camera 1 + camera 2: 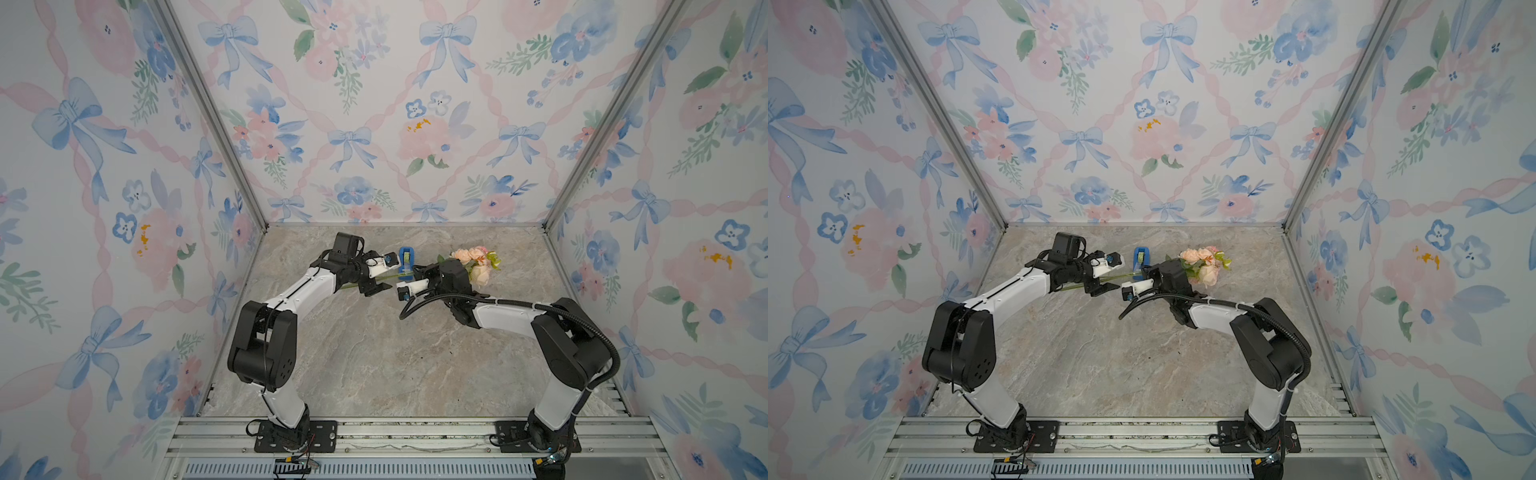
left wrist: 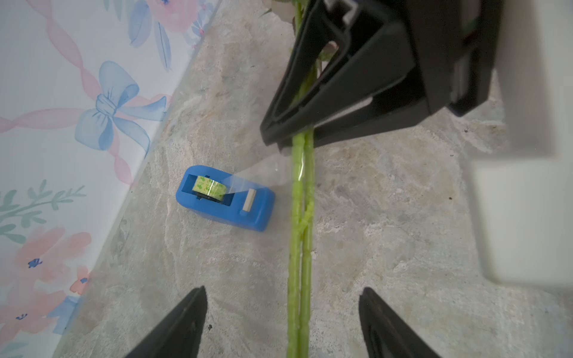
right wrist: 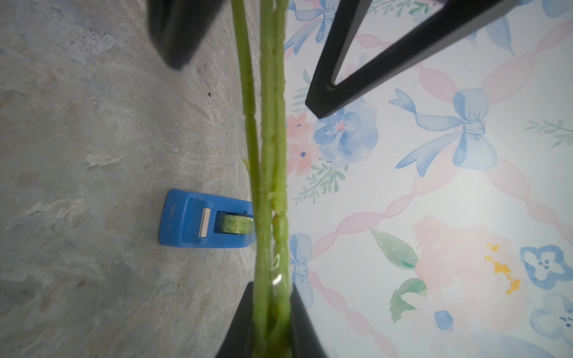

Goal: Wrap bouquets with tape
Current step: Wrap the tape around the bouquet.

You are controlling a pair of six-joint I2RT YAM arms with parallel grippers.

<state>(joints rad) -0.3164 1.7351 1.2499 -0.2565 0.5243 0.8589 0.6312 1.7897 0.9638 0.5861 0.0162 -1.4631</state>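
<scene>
Over the desk [image 1: 374, 353], the bouquet [image 1: 473, 259] is held level. The right jaws clamp its stems [image 2: 299, 217]; the left jaws stand open astride them. The dispenser [image 2: 257, 214] sits just beside. Tape [image 2: 266, 173] runs uncut from dispenser to stems. Judged remaining: winding, then tearing off.
</scene>
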